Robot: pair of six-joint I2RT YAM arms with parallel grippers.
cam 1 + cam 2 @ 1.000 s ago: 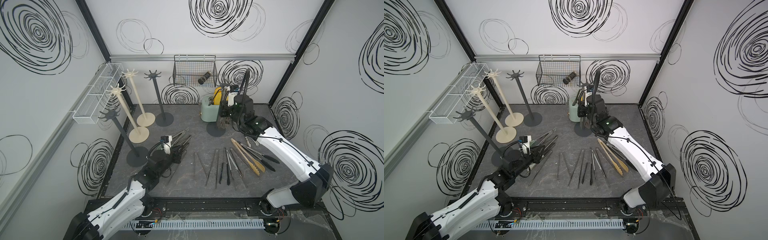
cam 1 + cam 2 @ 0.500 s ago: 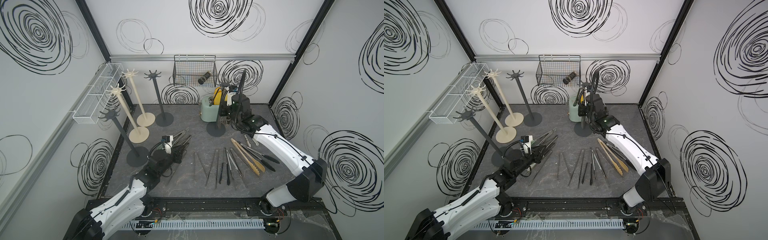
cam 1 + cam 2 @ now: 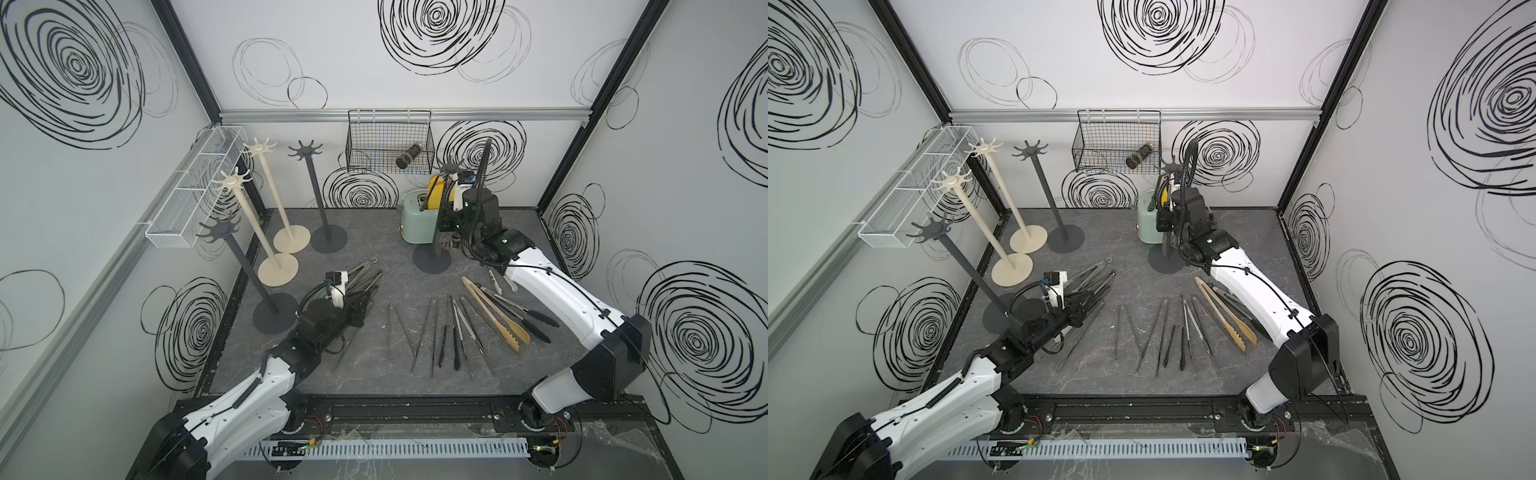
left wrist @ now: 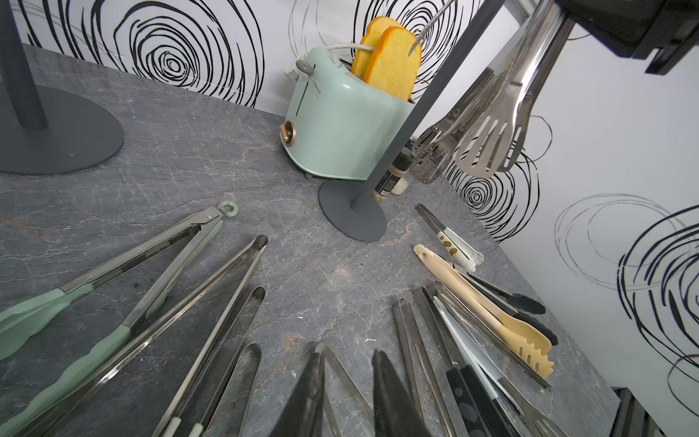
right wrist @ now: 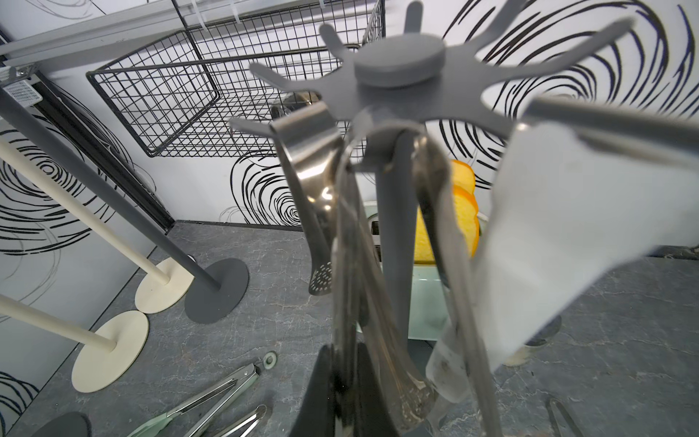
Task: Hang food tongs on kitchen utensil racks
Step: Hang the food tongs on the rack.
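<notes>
My right gripper (image 5: 343, 352) is shut on steel food tongs (image 5: 342, 227) beside the pole of a dark grey utensil rack (image 3: 432, 261). The tongs' bend is up under the star top (image 5: 397, 64); I cannot tell whether it rests on a hook. A second steel pair with a perforated head (image 5: 314, 181) hangs there. My left gripper (image 4: 348, 355) is low over the table, its jaws a little apart above a V-shaped steel pair (image 4: 340, 363). More tongs lie in a row (image 3: 457, 332), with a tan pair (image 3: 494, 316) and a pile (image 3: 361, 276).
Four more racks stand at the left: cream (image 3: 259, 148), cream (image 3: 233, 180), dark grey (image 3: 305, 149), dark grey (image 3: 218, 227). A mint toaster (image 3: 419, 220) with bread sits behind the right rack, spice jars (image 4: 393, 178) beside its base. A black wire basket (image 3: 388, 145) and a white mesh basket (image 3: 195, 187) hang on the walls.
My right gripper has shifted a little toward the rack's pole with the steel tongs. The left gripper has stayed almost still over the pile.
</notes>
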